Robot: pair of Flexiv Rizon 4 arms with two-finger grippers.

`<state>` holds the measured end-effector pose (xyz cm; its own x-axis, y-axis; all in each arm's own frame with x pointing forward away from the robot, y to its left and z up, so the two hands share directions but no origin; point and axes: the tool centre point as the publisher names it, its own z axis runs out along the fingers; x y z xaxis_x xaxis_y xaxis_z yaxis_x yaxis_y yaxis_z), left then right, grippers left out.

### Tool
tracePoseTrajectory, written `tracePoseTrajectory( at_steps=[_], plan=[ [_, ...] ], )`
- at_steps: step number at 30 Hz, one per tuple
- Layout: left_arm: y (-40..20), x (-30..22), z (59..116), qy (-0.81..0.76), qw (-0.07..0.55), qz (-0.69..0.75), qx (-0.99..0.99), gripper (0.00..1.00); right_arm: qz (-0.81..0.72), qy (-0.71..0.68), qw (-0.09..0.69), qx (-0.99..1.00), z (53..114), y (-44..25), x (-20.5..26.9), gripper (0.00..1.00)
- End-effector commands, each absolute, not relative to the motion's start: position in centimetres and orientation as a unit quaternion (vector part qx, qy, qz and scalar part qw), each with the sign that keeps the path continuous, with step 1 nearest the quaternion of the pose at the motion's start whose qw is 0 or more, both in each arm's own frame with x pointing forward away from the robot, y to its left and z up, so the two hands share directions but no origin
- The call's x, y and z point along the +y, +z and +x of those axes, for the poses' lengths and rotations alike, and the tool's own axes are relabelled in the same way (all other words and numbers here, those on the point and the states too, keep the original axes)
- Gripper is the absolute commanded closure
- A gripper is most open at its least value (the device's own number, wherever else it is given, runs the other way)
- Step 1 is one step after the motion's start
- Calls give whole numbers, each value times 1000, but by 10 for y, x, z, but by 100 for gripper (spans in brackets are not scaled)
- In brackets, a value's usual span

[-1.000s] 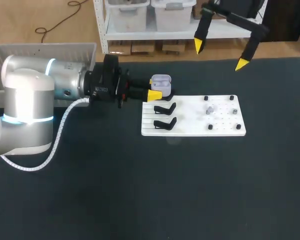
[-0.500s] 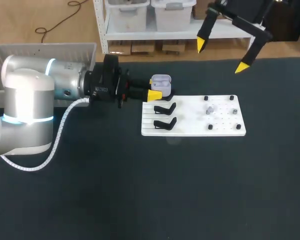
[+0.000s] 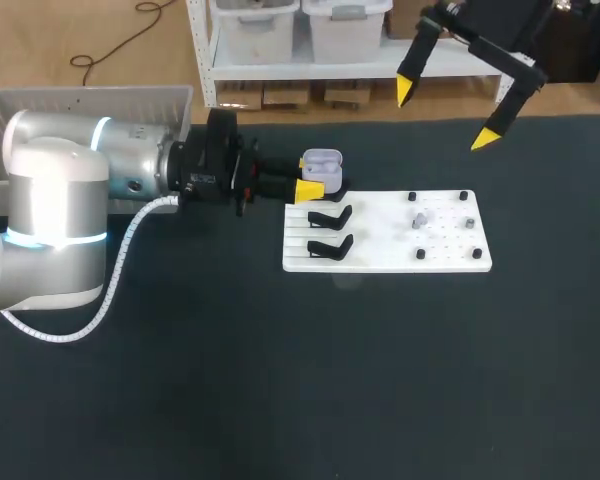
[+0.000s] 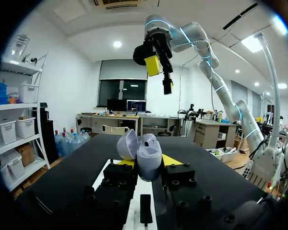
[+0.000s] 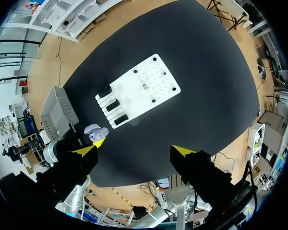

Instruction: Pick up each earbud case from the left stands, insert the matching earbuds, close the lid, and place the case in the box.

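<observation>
The left tool (image 3: 310, 177) clamps the case (image 3: 322, 164), lid open, at the far left corner of the white board (image 3: 390, 252), near two black stands (image 3: 330, 216). The right tool (image 3: 445, 117) hangs wide open, high over the far edge of the desk (image 3: 280, 380).

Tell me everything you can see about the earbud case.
The earbud case is a small, rounded, pale lilac shell, smooth plastic by its look. Its lid is hinged open. It stands upright between the yellow tips of the left gripper, which press it from both sides, by a corner of the white board.
</observation>
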<state>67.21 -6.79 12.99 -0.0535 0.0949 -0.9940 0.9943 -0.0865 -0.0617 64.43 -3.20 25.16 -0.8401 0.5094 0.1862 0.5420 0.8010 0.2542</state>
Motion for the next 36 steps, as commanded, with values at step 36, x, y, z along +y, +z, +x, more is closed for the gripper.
tracePoseTrajectory(
  at_steps=[36],
  plan=[
    [129, -68, 672, -512, 439, 530, 514, 100, -155, -82, -83, -981, 676, 185, -47, 0]
  ],
)
